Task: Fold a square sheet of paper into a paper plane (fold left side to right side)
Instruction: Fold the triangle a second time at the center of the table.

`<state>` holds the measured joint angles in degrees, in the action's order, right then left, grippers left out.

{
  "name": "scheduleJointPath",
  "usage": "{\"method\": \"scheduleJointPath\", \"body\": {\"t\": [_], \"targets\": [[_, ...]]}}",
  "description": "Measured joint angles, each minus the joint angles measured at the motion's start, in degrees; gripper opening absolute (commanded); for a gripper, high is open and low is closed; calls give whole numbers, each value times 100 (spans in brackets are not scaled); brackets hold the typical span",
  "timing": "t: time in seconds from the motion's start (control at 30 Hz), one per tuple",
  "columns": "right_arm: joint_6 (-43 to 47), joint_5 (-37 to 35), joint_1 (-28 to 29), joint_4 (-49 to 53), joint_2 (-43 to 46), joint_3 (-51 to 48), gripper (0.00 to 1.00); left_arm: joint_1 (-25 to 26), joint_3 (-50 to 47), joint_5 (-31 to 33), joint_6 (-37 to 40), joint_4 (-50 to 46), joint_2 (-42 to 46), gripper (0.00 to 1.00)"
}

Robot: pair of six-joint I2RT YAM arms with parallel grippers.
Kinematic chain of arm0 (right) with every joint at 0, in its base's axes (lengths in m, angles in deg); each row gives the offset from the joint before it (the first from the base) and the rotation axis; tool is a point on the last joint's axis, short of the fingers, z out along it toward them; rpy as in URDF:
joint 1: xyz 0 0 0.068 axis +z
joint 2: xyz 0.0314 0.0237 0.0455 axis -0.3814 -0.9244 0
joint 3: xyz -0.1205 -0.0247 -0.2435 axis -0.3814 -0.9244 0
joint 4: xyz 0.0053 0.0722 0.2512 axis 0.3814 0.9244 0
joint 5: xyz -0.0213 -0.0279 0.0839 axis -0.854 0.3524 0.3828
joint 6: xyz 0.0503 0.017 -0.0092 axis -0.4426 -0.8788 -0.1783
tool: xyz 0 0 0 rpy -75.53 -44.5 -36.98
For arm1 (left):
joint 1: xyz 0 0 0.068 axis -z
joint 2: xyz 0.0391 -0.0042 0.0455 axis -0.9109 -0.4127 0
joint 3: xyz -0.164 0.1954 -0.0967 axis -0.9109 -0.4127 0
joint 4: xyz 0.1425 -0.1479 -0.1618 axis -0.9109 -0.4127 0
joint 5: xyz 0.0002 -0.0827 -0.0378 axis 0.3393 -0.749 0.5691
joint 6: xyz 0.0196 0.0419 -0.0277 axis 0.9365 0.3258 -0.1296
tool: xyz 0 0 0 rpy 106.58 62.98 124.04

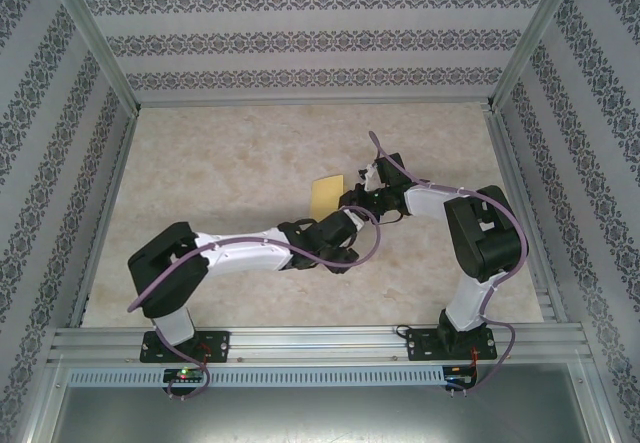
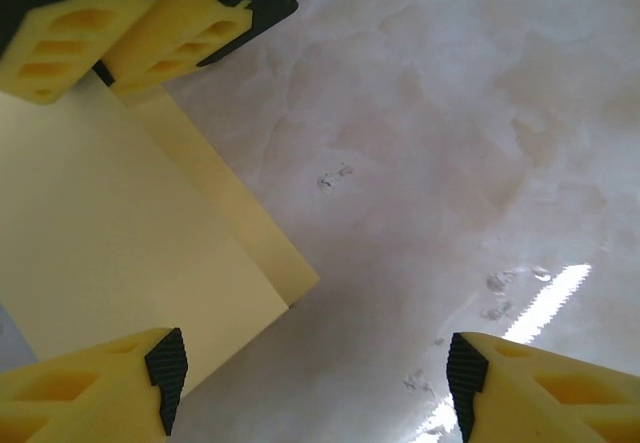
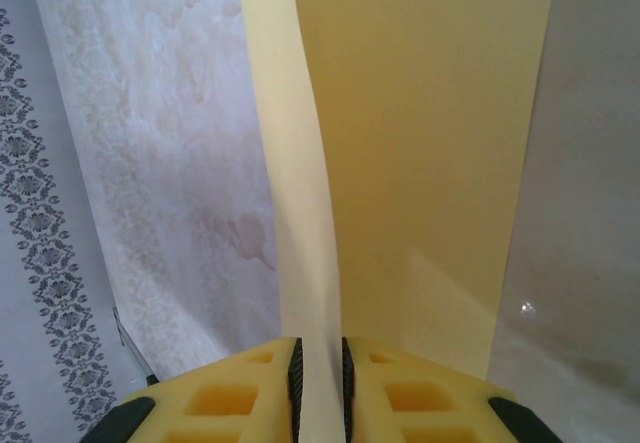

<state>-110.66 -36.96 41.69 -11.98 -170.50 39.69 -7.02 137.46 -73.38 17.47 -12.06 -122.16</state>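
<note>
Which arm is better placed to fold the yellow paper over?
Probably right. The right pincer is shut on an edge of the paper, ready to carry it across. The left pincer is open over the paper's corner, holding nothing.

Right wrist: right gripper (image 3: 318, 363) cut off by the bottom edge behind the finger ends. The strip of sheet (image 3: 420, 163) it clamps vanishes between the pads. Ahead of the fingers the sheet runs out at the top edge, far end unseen. Left wrist: left gripper (image 2: 312, 373) fingers (image 2: 90, 388) cut off at the bottom. The sheet passes behind one of them and off the side edge. Right gripper's fingers, ahead, are clipped by the top edge. Faint specks on the table (image 2: 470, 103) ahead of the fingers, too small to tell. Top view: sheet edge toward both grippers is covered by them, and the jaws there are too small to read.
</note>
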Motion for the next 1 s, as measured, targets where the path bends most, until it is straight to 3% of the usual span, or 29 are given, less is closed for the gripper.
{"method": "scheduleJointPath", "body": {"t": [0.3, 0.7, 1.0], "targets": [[0, 17, 0, 4, 0, 7, 21, 186, 533, 966, 114, -557, -623, 68], [46, -2, 0, 227, 0, 92, 22, 214, 658, 1351, 236, -737, -671, 19], [240, -120, -190, 498, 374, 157, 42, 195, 632, 1167, 245, -723, -614, 1]]}}
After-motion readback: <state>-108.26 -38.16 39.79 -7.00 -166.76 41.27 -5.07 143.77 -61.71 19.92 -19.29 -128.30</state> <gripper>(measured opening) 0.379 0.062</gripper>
